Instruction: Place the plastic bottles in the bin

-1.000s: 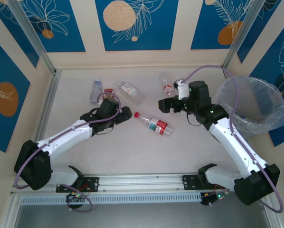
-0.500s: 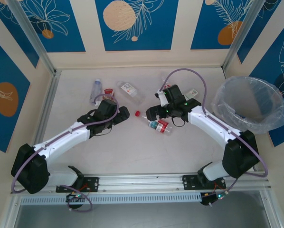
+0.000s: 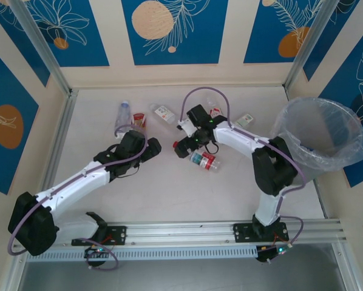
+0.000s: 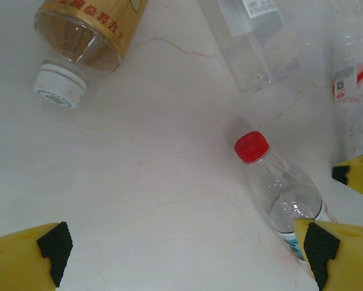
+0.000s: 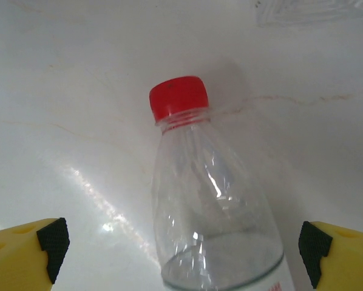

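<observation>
Here's the red-capped bottle (image 5: 215, 206), flat on the table (image 3: 169, 194), cap pointing away from the right gripper (image 5: 183, 247). Its long axis runs straight between those wide, empty fingers, so we judge the right arm nearer. The left gripper (image 4: 186, 244), equally wide and empty, has it beside one fingertip. We count six plastic bottles (image 3: 163, 112) lying out and one bin (image 3: 345, 154), well apart at the table's right.
</observation>
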Robot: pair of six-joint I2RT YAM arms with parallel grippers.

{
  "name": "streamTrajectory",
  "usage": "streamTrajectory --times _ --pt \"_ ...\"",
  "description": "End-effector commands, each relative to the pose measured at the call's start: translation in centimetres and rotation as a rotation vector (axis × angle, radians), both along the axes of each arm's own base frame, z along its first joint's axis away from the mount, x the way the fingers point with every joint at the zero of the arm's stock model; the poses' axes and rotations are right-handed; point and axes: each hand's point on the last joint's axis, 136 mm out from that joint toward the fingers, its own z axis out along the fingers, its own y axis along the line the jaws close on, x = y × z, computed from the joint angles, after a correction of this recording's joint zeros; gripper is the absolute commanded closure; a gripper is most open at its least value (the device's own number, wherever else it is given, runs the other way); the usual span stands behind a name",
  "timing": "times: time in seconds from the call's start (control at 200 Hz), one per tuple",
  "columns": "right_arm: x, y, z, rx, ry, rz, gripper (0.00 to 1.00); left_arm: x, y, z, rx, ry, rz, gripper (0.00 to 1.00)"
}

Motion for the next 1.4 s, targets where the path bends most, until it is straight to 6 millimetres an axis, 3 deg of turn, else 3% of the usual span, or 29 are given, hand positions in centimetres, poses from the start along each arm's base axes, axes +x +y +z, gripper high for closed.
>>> streamTrajectory --times 0.0,0.49,0.635,0.83,1.08,1.265,1.395 --pt "0.4 -0.3 -1.5 -0.105 0.024 0.051 0.0 -0.4 2.0 -0.2 0.008 -0.002 0.085 0.01" --pt "1.6 3.4 -4.8 -0.228 0.045 0.152 0.04 -0.6 2.6 -0.6 0.013 -0.003 0.096 0.01" --pt "2.6 4.5 -4.9 -0.217 0.047 0.113 0.18 -0.5 2.5 -0.9 0.009 -0.001 0.1 0.01" --pt "2.5 4.7 -5.8 -0.272 0.06 0.165 0.21 -0.3 2.2 -1.1 0.01 0.01 0.086 0.01" --pt "2.4 5.0 -6.1 -0.273 0.075 0.206 0.38 -0.5 2.5 -1.4 0.011 0.009 0.099 0.01" --pt "2.8 5.4 -6.5 -0.279 0.075 0.204 0.45 -0.2 2.1 -1.4 0.013 0.012 0.084 0.01" --pt "3.2 4.9 -6.5 -0.316 0.05 0.193 0.61 0.0 1.7 -1.4 0.01 0.011 0.063 0.01"
